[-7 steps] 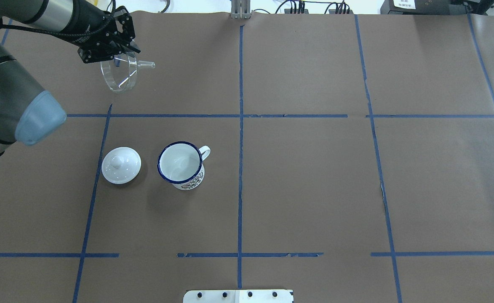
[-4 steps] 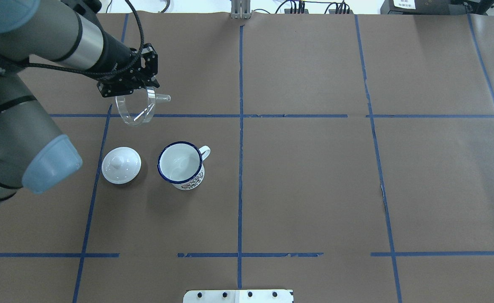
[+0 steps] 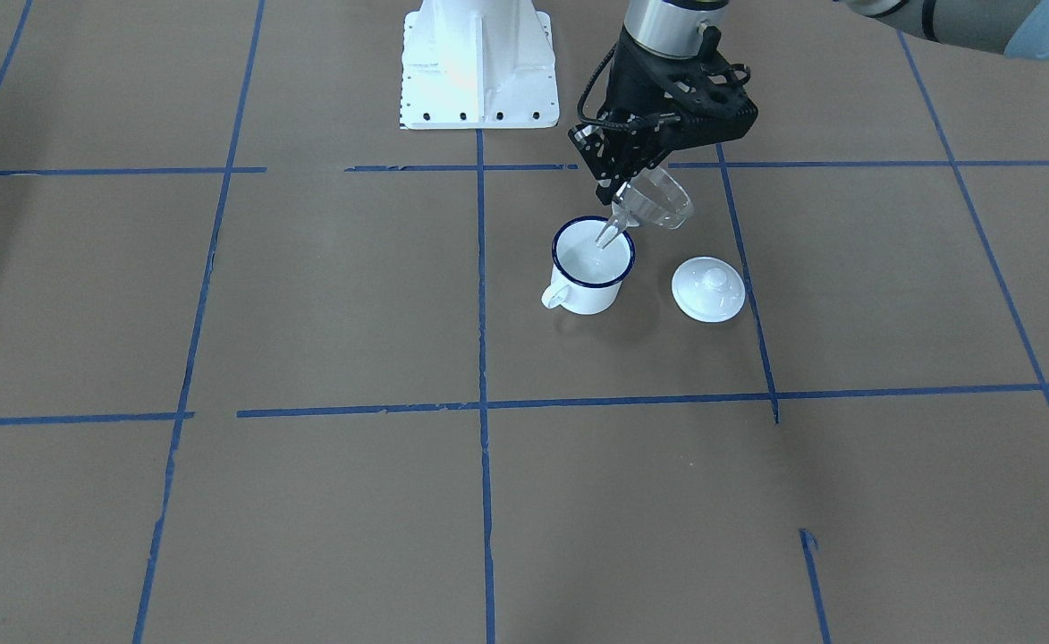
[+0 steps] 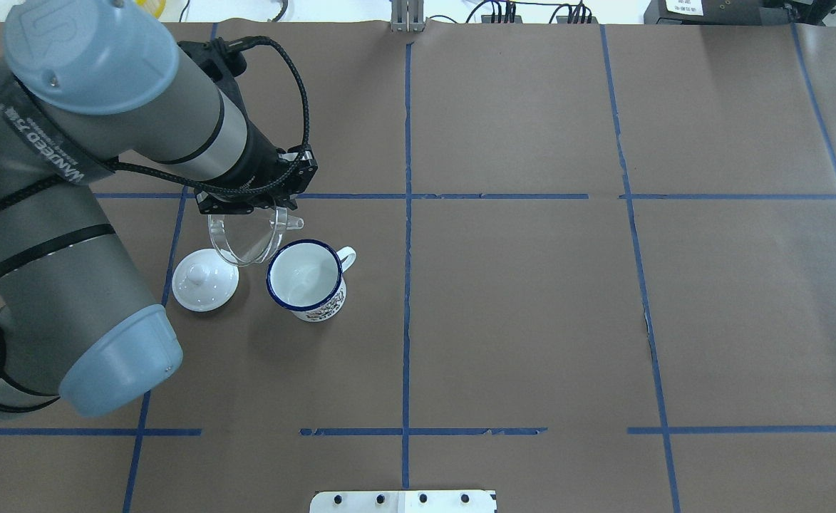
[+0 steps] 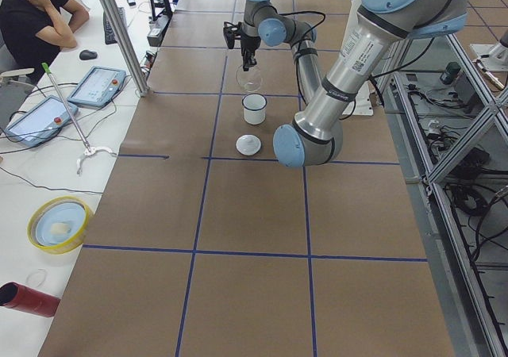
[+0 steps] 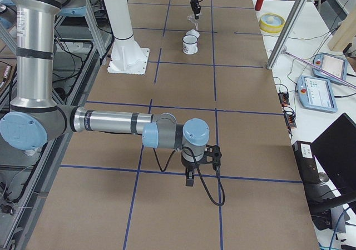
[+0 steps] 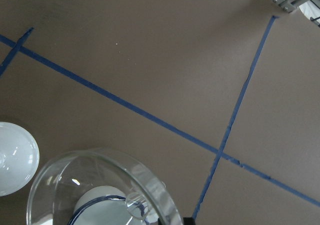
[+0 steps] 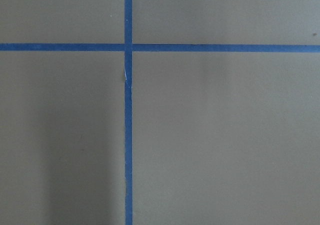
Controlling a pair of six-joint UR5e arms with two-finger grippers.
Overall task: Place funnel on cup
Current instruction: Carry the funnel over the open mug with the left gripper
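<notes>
The left gripper (image 4: pixel 252 206) is closed on the funnel (image 4: pixel 245 241) by its rim, cone tilted, spout sideways. In the last second it has carried the funnel a short way over the counter toward the cup. The cup (image 4: pixel 306 278) now sits just below and beside the gripper — only righting and lowering remain, I judge.

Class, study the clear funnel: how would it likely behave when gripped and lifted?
Probably stiff: the funnel looks round and undistorted, though the left gripper pinches only its rim. Likely light, since that one edge pinch carries it tilted in the air. Its round cone suggests it would roll if laid on its side.
</notes>
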